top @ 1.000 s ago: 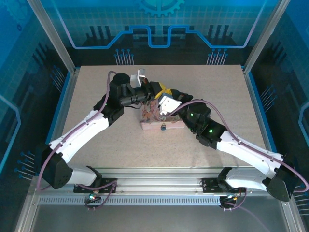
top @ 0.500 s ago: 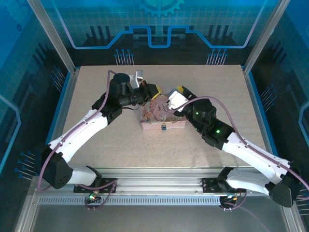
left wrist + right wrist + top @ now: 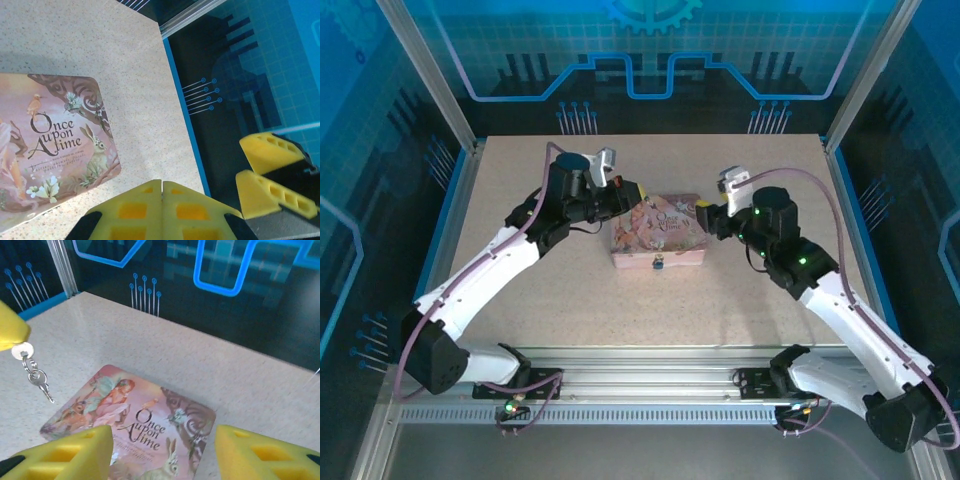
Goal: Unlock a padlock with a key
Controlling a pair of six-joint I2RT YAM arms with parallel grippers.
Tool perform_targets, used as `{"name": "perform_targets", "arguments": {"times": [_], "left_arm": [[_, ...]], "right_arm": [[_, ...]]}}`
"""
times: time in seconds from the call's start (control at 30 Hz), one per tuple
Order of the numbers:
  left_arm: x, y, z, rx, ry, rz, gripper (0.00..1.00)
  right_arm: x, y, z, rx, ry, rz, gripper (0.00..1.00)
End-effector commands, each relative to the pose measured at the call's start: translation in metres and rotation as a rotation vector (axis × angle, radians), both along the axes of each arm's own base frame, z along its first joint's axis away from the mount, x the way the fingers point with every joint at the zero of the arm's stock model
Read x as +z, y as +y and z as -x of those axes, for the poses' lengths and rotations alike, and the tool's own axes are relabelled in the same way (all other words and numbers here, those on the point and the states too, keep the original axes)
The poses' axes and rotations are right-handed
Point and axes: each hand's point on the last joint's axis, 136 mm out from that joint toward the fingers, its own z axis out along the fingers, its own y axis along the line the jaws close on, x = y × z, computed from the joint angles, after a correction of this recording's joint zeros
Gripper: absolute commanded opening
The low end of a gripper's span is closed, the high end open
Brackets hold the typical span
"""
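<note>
The left gripper [image 3: 161,187], fingers clamped on the round top of a small silvery metal key [image 3: 22,351] with ring and a second bit dangling, hovers at the far-left corner of the flat pink illustrated box [image 3: 665,232] mid-table. The right gripper [image 3: 162,435] has its fingers apart. The tiny dark metal padlock [image 3: 660,264] sits at the box's near wall, unheld, so the loosely hanging key could miss the keyhole or shove it aside.

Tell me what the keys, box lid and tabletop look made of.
By look: keys are silvery metal, shiny, on a small ring. The box lid is a smooth pink printed surface with a slight sheen, card or tin, unclear which. The tabletop is matte speckled beige, probably laminate or stone-look.
</note>
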Motion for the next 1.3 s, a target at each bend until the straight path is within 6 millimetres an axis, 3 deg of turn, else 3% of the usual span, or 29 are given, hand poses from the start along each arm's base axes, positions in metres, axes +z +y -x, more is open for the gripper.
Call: {"name": "perform_targets", "arguments": {"times": [0.0,0.27,0.53,0.77,1.13,1.27], "left_arm": [[0.028,0.001,0.008,-0.054,-0.127,-0.027,0.00],[0.036,-0.022,0.024,-0.168,-0.189,-0.013,0.00],[0.044,-0.042,0.034,-0.215,-0.222,0.077,0.00],[0.050,-0.048,0.036,-0.204,-0.240,0.133,0.00],[0.055,-0.053,0.036,-0.199,-0.228,0.212,0.00],[0.056,-0.057,0.037,-0.206,-0.225,0.223,0.00]], "right_arm": [[0.002,0.013,0.011,0.075,0.181,-0.276,0.57],[-0.013,0.022,0.005,0.169,0.309,-0.563,0.62],[0.006,0.038,0.004,0.303,0.348,-0.824,0.61],[0.013,0.034,-0.001,0.311,0.349,-1.072,0.61],[0.038,0.052,0.010,0.393,0.349,-1.169,0.61],[0.044,0.063,0.013,0.436,0.351,-1.148,0.53]]}}
